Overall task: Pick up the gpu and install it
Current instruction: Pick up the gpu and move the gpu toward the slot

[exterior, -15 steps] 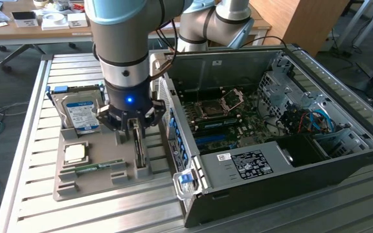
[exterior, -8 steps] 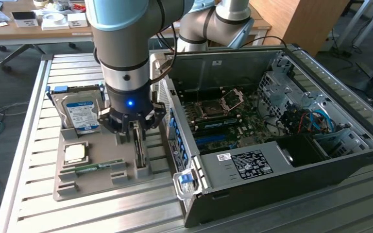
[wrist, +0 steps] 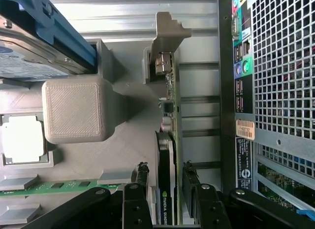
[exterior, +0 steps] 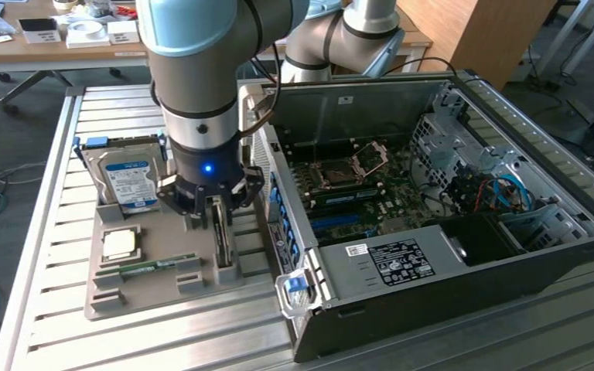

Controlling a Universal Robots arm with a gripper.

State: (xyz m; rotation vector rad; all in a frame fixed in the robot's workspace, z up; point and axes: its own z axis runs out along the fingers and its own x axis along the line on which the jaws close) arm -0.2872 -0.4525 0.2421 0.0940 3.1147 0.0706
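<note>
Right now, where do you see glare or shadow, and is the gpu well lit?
Exterior view: light glares off the slatted table; the computer case is shadowed inside. Wrist view: the gpu is evenly lit, standing on edge, with the open gripper astride it.

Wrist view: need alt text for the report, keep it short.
The open jaws straddle the gpu, which stands on edge in a slot of the grey holder, not gripped. On the holder beside it are a hard drive, a CPU and a green memory stick; the computer case's rear panel runs along the other side.
</note>
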